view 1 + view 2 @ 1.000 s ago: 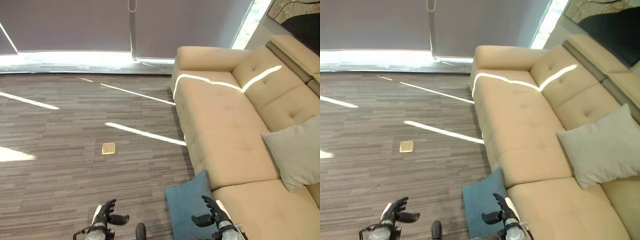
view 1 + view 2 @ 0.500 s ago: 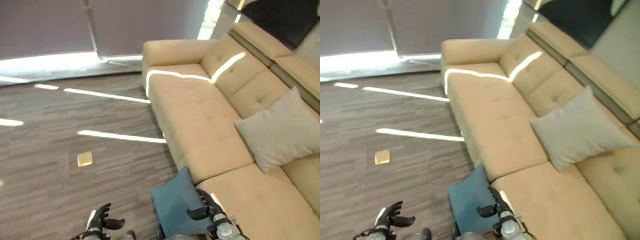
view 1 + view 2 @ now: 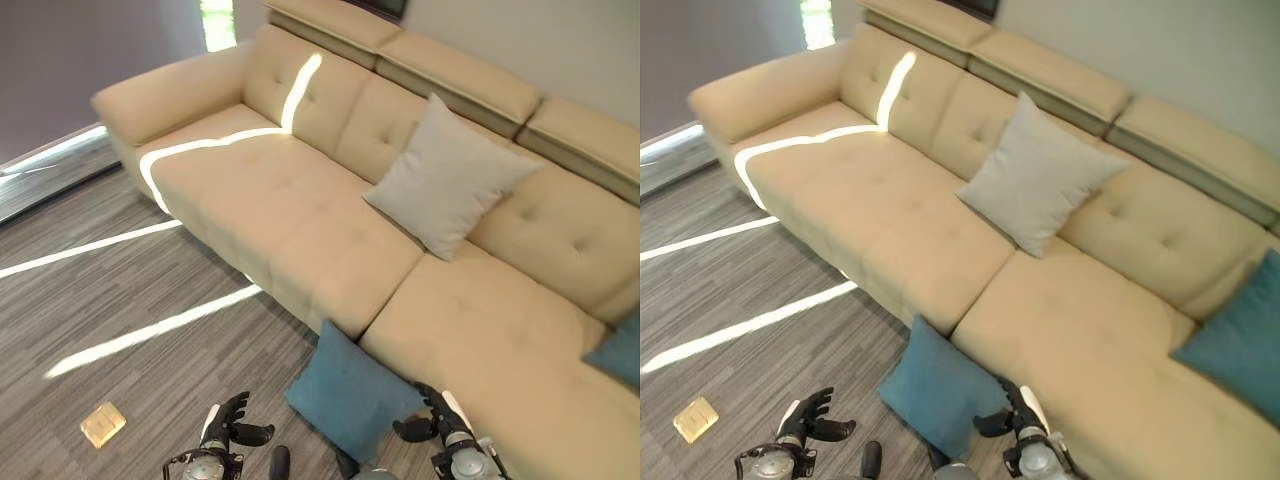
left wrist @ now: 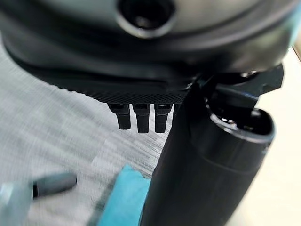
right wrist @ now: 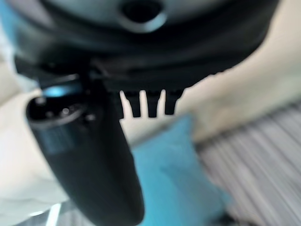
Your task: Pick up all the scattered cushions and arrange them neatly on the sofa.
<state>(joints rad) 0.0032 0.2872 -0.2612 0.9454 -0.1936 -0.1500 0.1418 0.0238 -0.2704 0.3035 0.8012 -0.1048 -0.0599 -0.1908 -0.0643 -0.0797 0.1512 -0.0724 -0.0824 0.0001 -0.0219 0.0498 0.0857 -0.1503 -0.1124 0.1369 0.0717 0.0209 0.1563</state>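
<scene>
A teal cushion (image 3: 348, 391) leans on the floor against the front of the beige sofa (image 3: 300, 215). A grey cushion (image 3: 446, 177) stands against the sofa's backrest near the middle. Another teal cushion (image 3: 1238, 340) rests at the sofa's right end. My right hand (image 3: 437, 420) hovers open beside the floor cushion's right corner, holding nothing; its wrist view shows that teal cushion (image 5: 176, 174) past the straight fingers (image 5: 146, 104). My left hand (image 3: 226, 426) is open low over the carpet, left of the cushion, also empty.
Grey striped carpet (image 3: 120, 300) with bright sun stripes spreads left of the sofa. A small tan square (image 3: 102, 424) lies on the floor at the lower left. The sofa's left seats (image 3: 250, 190) are bare.
The whole picture has swung right, so the camera moved: the full sofa back and a second teal cushion have come into sight. Both hands stay open and low.
</scene>
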